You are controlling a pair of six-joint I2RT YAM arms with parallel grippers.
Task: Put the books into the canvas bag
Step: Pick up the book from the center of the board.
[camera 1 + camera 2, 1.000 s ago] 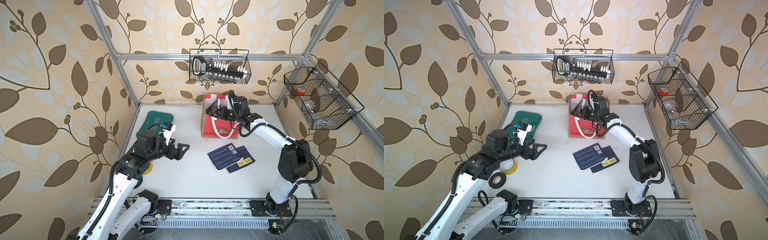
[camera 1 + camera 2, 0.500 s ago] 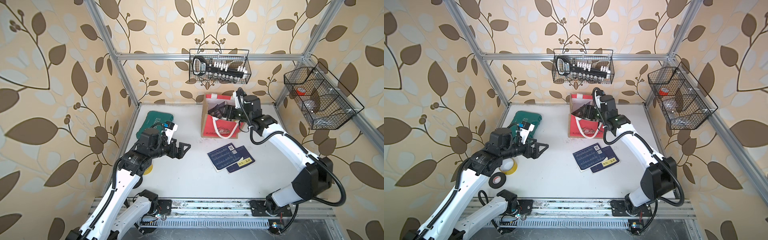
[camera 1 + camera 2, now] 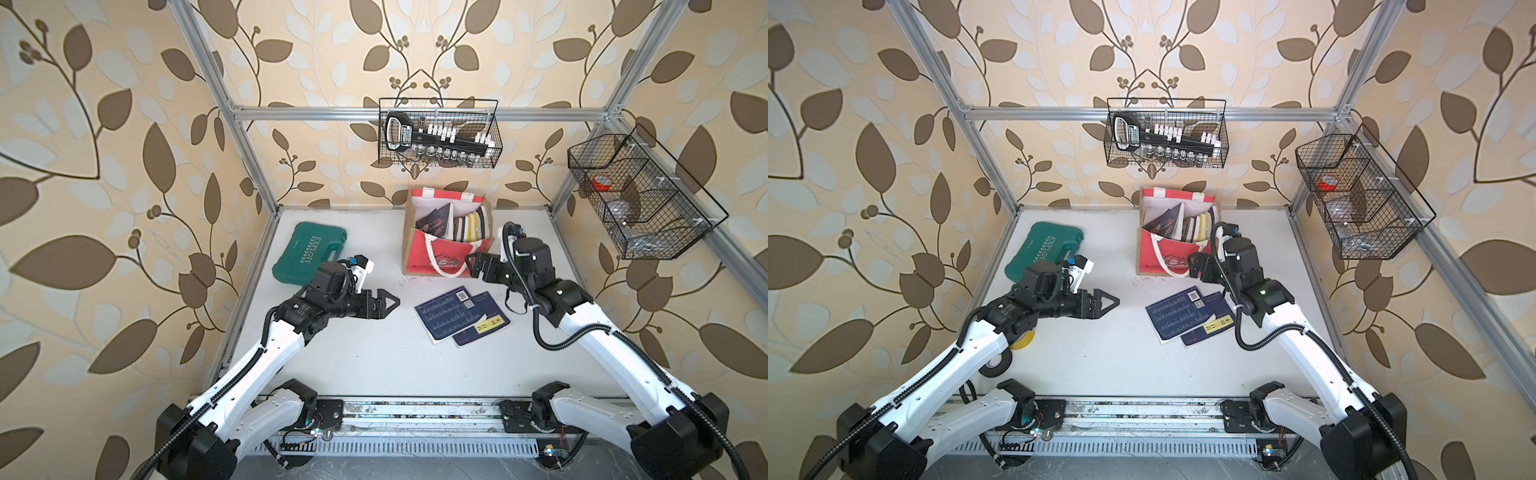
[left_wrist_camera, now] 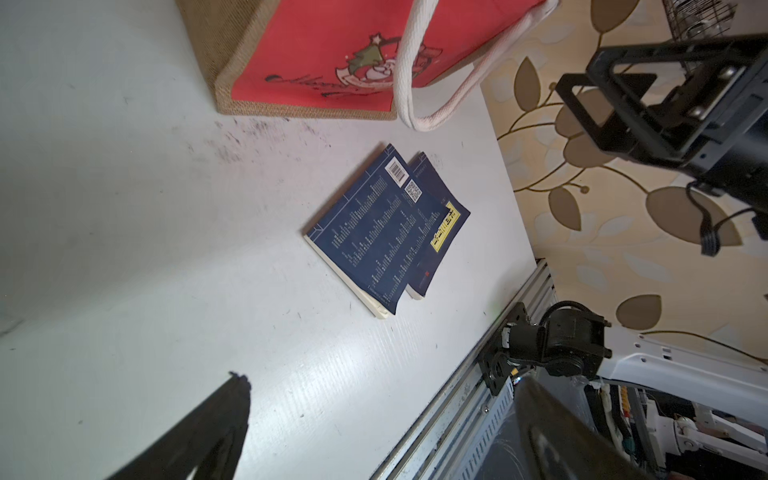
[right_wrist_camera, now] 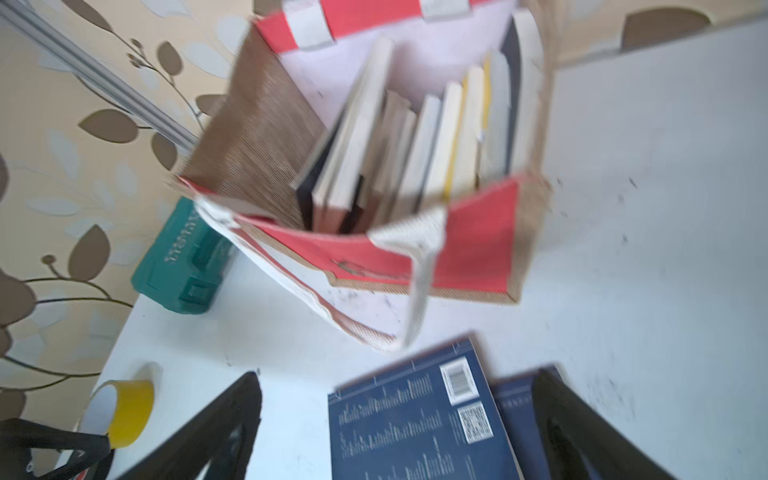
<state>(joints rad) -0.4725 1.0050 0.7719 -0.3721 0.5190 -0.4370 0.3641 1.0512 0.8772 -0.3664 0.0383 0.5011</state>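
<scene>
Right wrist view is showing two books (image 5: 419,428) lying overlapped in front of bag (image 5: 478,249), probably light, floppy, best pinched by spine edge; right gripper (image 5: 397,372) and left gripper (image 3: 388,301) hanging open, empty.

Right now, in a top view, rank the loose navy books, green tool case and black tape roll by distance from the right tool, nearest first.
From the right tool:
1. Navy books, lying just in front of it.
2. Green tool case, far left rear.
3. Black tape roll, left front edge of the table.
</scene>
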